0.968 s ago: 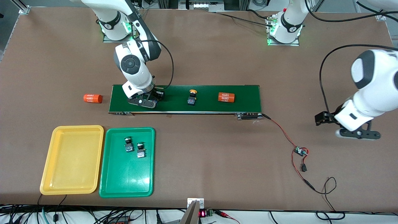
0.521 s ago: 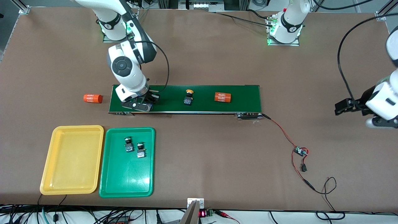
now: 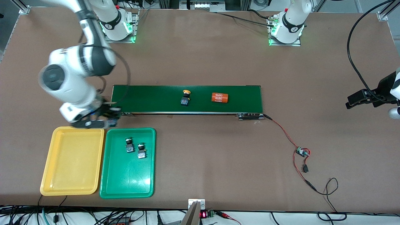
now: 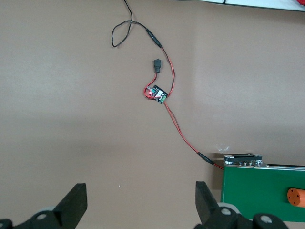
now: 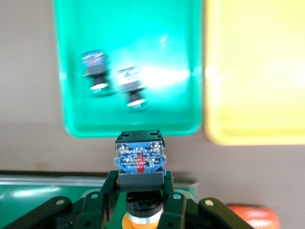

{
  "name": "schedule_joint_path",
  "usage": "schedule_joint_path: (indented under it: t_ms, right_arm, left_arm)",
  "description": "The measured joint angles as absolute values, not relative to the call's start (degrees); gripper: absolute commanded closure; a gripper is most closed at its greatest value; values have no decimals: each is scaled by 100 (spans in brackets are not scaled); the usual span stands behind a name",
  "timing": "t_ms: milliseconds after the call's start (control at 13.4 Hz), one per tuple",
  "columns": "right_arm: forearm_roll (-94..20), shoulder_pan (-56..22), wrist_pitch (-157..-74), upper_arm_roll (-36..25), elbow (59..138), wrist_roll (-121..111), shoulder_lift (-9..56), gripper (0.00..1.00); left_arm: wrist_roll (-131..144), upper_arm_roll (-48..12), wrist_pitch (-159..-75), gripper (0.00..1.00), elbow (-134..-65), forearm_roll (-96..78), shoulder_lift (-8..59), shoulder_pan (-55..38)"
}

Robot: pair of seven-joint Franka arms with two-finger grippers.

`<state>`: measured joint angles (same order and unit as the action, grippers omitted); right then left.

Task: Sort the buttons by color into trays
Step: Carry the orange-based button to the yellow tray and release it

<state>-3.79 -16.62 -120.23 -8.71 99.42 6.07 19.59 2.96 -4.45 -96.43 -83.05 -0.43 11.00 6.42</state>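
Note:
My right gripper point(image 3: 104, 118) is shut on a button point(image 5: 140, 160) with a black body and a yellow-orange cap. It hangs over the strip of table between the conveyor belt point(image 3: 150, 100) and the trays. The yellow tray point(image 3: 53, 175) has nothing in it. Beside it, the green tray point(image 3: 131, 178) holds two black-bodied buttons point(image 3: 128, 145) point(image 3: 141, 151). Another yellow-capped button point(image 3: 185, 97) stands on the belt. My left gripper point(image 4: 141, 202) is open over bare table at the left arm's end, with nothing between its fingers.
An orange "4680" cylinder point(image 3: 220, 97) lies on the belt beside the button. Red and black wires with a small circuit board point(image 3: 302, 152) run from the belt's end over the table. An orange blur point(image 5: 252, 214) shows beside the belt in the right wrist view.
My right gripper has risen from the belt with the yellow-capped button and swung over to the trays. The belt's button and cylinder have shifted toward the right arm's end. My left arm has drawn outward.

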Motion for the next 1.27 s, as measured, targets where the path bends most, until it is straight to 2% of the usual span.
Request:
schedule_joint_path:
  t_ms: [521,745,819,894,968,1117,1192,1266]
  right_arm:
    - [-122,-473,-12380,-888,8565,-48,3797,97]
    - [-123,-63,-12753,-884,8261,-483,4233,97]
    - [-126,54,-12822,-882,8243,-587,4319,93]
    - [-148,155,-12866,-877,8236,-645,4384,88]
    - [-204,219,-12888,-864,8234,-687,4420,77]
    - [-287,233,-12894,-822,8232,-698,4433,68]
    - [-306,226,-12894,-800,8232,-697,4440,43]
    - [-309,221,-12894,-782,8232,-697,4451,32]
  left_arm:
    - [296,-446,-9643,0,-8815,-43,590,641]
    - [296,-447,-9643,0,-8961,-43,469,641]
    - [296,-448,-9643,0,-8978,-43,464,640]
    - [296,-448,-9643,0,-8985,-43,465,641]
    - [296,-451,-9643,0,-8985,-43,464,637]
    - [296,-455,-9647,0,-8972,-43,461,611]
    - [296,-455,-9648,0,-8962,-43,457,599]
    - [296,-455,-9649,0,-8958,-43,451,596]
